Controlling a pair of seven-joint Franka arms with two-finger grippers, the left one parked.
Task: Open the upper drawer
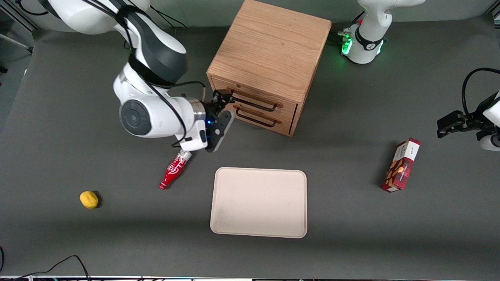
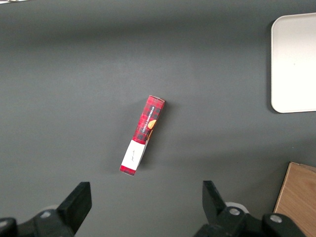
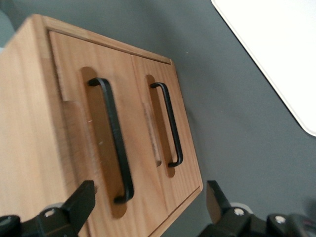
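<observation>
The red bottle (image 1: 174,170) bears white script, seemingly Coca-Cola's; the print on the red plaid box (image 1: 401,165) is unreadable.

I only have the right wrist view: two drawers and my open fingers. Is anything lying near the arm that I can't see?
Observer: Yes. A red bottle lies on the table close by the wrist, nearer the front camera than the cabinet.
Operator: Where is the gripper along the upper drawer's handle?
Observer: The gripper is at the end of the handle toward the working arm, not at its middle, in front of the upper drawer.
Operator: Anything else out there?
Observer: A yellow lemon toward the working arm's end, and a red cookie box toward the parked arm's end.
</observation>
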